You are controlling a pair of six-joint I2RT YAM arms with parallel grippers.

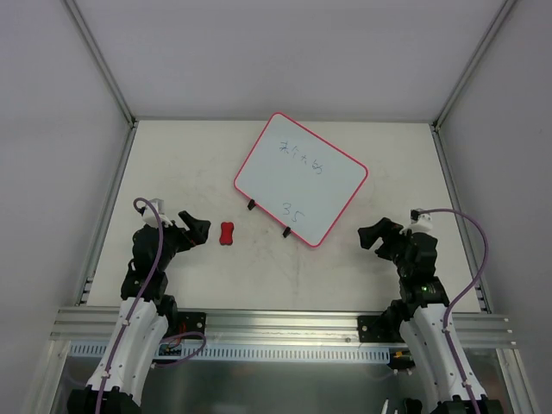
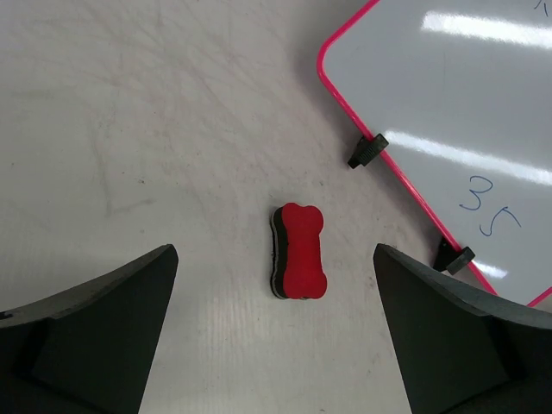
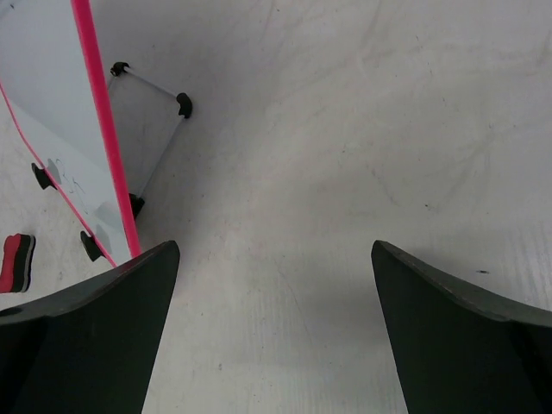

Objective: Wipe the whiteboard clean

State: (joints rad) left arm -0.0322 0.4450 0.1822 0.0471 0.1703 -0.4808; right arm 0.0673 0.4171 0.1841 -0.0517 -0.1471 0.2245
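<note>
— What's at left?
— Left gripper (image 1: 197, 226), jaws spread and empty, beside a red eraser (image 1: 227, 233).
— And the whiteboard (image 1: 300, 178)?
— Mid-table, skewed, pink-rimmed, with dark handwriting and "35". Two black clips sit on its near-left edge. Right gripper (image 1: 373, 235), released, is near its right side.

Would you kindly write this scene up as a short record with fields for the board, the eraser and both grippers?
whiteboard: propped at a tilt on the table, askew to its edges; pink-red rim; handwriting and "35" not yet erased
clips: two, black, on the board's near-left edge
eraser: red, bone-shaped, on the table left of the board, apart from it
left gripper: open, empty, facing the eraser, not touching it
right gripper: open, empty, right of the board
</note>
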